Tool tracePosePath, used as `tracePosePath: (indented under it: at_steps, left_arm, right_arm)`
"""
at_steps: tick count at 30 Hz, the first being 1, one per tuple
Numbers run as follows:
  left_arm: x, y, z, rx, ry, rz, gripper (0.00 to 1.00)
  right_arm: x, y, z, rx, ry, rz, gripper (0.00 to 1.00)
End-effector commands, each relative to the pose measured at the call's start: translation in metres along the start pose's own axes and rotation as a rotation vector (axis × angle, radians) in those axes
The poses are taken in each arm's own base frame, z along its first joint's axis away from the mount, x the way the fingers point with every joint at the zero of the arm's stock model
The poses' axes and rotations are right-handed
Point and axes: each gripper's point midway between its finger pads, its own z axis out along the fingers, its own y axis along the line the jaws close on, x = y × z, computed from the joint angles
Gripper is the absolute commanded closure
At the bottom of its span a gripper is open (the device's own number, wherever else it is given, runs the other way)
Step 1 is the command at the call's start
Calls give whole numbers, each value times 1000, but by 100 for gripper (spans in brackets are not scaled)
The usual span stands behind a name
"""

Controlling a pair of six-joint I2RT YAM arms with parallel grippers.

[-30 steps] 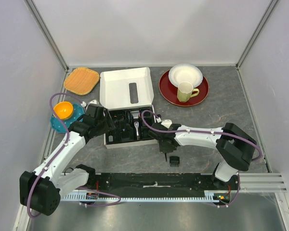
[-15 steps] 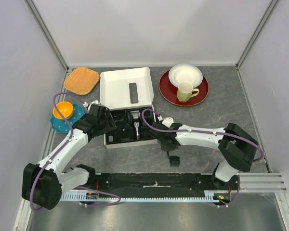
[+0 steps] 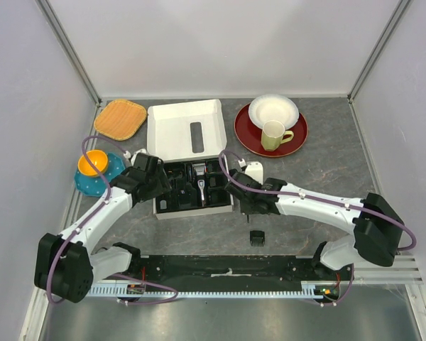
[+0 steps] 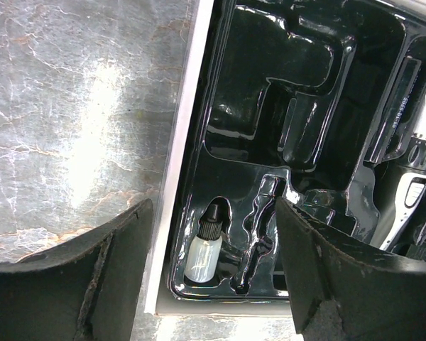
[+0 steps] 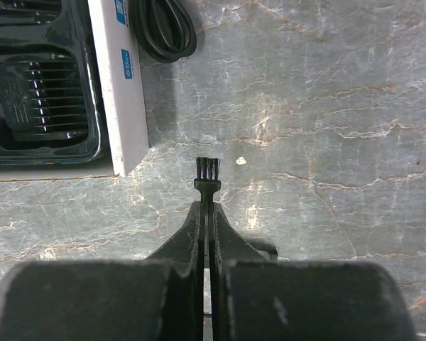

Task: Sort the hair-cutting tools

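The table (image 5: 326, 106) looks like grey veined stone, smooth with a soft sheen. The box (image 5: 117, 92) is matt white cardboard, and the moulded tray (image 4: 270, 106) inside it is glossy black plastic with bright highlights. Just beside the box, the cleaning brush (image 5: 208, 170) is matt black plastic with short dark bristles. The left gripper (image 4: 213, 209) has dull black, scuffed fingers (image 4: 78, 284).

The white-and-black left arm (image 3: 99, 217) reaches forward, left gripper (image 4: 213, 207) fingers spread wide apart; the right arm (image 3: 319, 204) stretches leftward, right gripper (image 5: 207, 210) fingers pinched on a thin black brush (image 5: 208, 174)
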Motion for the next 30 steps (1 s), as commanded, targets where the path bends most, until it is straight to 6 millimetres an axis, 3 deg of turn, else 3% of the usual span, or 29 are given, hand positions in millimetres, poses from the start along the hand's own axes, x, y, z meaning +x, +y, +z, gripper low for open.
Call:
tracePosePath:
  at_steps: [1, 11, 16, 21, 27, 28, 30]
  left_arm:
    - [-9, -14, 3, 58, -21, -18, 25]
    - [2, -45, -6, 250, 20, -106, 32]
    - [2, -42, -9, 236, 13, -129, 33]
    - [-16, -24, -24, 141, -58, -87, 32]
    - [-59, -33, -57, 135, -138, 26, 29]
    - [-60, -32, -60, 128, -134, 43, 29]
    - [-69, -35, -67, 133, -149, 91, 29]
  right_arm:
    - [-29, 2, -17, -37, -88, 12, 100]
    - [-57, 22, -46, -161, -149, 8, 100]
    - [-65, 34, -55, -209, -153, -10, 100]
    - [-78, 56, -56, -263, -164, -8, 100]
    - [-87, 98, -47, -345, -149, 9, 100]
    - [-84, 104, -38, -334, -132, 5, 100]
    - [-90, 120, -38, -358, -140, 8, 100]
